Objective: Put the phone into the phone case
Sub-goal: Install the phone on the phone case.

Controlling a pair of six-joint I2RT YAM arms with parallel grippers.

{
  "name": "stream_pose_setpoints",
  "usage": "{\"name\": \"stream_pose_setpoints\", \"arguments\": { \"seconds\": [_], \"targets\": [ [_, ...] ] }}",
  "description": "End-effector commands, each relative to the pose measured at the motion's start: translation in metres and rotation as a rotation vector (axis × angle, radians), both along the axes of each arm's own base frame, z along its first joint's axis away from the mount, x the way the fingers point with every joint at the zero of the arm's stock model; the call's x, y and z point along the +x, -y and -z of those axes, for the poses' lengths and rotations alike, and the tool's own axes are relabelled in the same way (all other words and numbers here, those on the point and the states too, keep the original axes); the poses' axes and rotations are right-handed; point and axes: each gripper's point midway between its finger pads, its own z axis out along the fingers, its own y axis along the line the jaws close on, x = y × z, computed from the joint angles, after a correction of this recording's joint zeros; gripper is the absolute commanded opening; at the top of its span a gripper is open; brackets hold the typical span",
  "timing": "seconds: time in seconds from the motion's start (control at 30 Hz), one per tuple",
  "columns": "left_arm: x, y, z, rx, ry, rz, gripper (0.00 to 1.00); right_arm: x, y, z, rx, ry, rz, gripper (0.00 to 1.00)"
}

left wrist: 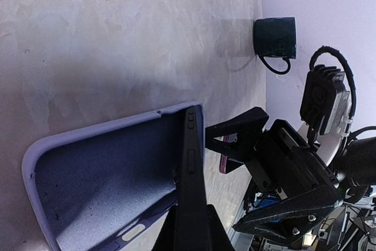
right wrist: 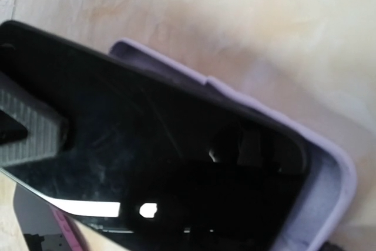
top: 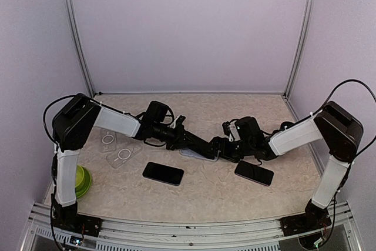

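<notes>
Over table centre, both arms are stretching inward: left gripper [top: 202, 146] pinching phone, right gripper [left wrist: 232, 146] open beside phone case.

Black phone [right wrist: 158, 163], tilted, partly over open lilac phone case [left wrist: 100, 174]

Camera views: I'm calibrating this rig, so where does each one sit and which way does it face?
Top external: above and behind the bases, looking down on the table; the left arm and right arm show.
Left wrist: on the left arm, facing across the purple case toward the right tool; own finger shows.
Right wrist: looking down on the phone; the left gripper's finger pad shows.
Both wrist views share the purple case.
</notes>
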Motion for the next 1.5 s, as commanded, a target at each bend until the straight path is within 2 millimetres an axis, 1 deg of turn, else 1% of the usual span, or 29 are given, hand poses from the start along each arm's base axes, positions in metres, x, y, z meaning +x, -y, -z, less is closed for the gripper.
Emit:
{"name": "stream_pose_setpoints", "arguments": {
  "seconds": [0.0, 0.17, 0.37, 0.6, 0.83, 1.13, 1.37, 1.47],
  "targets": [
    [-0.01, 0.007, 0.011, -0.021, -0.002, 0.039, 0.0, -0.001, -0.009, 0.004, -0.002, -0.013, -0.014, 0.96],
    [-0.016, 0.011, 0.019, -0.017, -0.023, 0.054, 0.0, -0.002, -0.011, 0.005, -0.003, -0.013, -0.019, 0.96],
    [-0.021, 0.01, 0.029, -0.002, -0.054, 0.063, 0.0, -0.001, -0.013, 0.005, -0.011, -0.003, -0.027, 0.96],
    [-0.021, 0.006, 0.039, 0.008, -0.084, -0.021, 0.0, -0.003, -0.02, 0.003, 0.005, -0.006, -0.037, 0.96],
    [-0.033, 0.014, 0.05, 0.022, -0.1, -0.03, 0.0, -0.007, -0.026, 0.004, 0.012, -0.019, -0.045, 0.96],
    [-0.036, 0.012, 0.049, 0.019, -0.106, -0.065, 0.0, -0.01, -0.029, 0.001, 0.027, -0.031, -0.047, 0.96],
    [-0.036, 0.012, 0.046, -0.03, -0.075, -0.076, 0.0, -0.012, -0.033, 0.001, 0.046, -0.047, -0.06, 0.96],
    [-0.036, 0.01, 0.044, -0.045, -0.064, -0.072, 0.0, -0.009, -0.029, 0.0, 0.021, -0.036, -0.048, 0.96]
  ]
}}
